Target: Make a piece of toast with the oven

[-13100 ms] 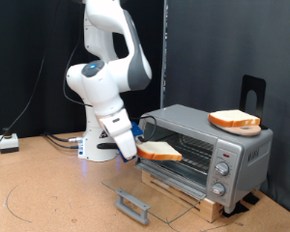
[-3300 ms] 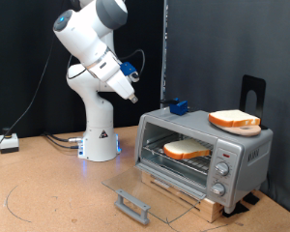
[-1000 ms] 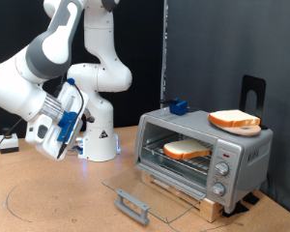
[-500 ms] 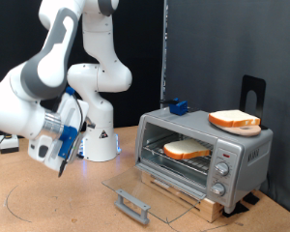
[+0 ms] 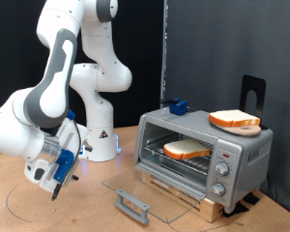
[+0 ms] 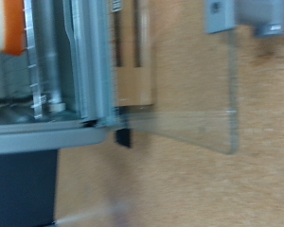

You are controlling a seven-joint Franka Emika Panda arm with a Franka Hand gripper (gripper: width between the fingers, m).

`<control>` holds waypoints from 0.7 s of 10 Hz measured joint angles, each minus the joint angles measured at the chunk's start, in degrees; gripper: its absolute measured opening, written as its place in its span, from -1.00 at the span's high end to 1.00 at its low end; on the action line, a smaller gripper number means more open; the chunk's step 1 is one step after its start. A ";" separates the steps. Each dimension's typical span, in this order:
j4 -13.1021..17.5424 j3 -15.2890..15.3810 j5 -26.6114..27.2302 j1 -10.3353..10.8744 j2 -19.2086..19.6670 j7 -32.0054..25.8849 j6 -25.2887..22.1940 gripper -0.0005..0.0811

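From the exterior view, I see my white robot arm (image 5: 63, 87) bent low at the exterior view's left, with the claw (image 5: 60, 186) hanging close above the brown surface (image 5: 48, 213). It is well apart from the oven (image 5: 203, 155), and I cannot tell whether its fingers are spread or closed. The silver oven sits at the exterior view's right on a low wooden base (image 5: 184, 198). Its glass door (image 5: 145, 190) lies dropped open and flat, with the grey bar handle (image 5: 132, 205) at the front edge. The piece of toast (image 5: 188, 149) lies flat on the wire rack inside the oven. A second slice (image 5: 234, 120) rests on the oven's roof, near a small blue object (image 5: 176, 106). Two knobs (image 5: 221, 169) line the oven's front on the exterior view's right.

From the wrist view, the picture is blurred. I make out the oven's metal frame (image 6: 90, 66), the clear door panel (image 6: 194, 128) over the cork-coloured surface, and an orange sliver (image 6: 9, 26) at one corner. The claw's fingers do not show here
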 joint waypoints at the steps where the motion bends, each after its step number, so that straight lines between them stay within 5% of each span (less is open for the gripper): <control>1: 0.21 -0.02 0.11 -0.41 0.19 -1.56 -0.99 -0.99; 7: -2.23 1.17 0.14 -0.19 5.58 -6.06 8.15 -0.99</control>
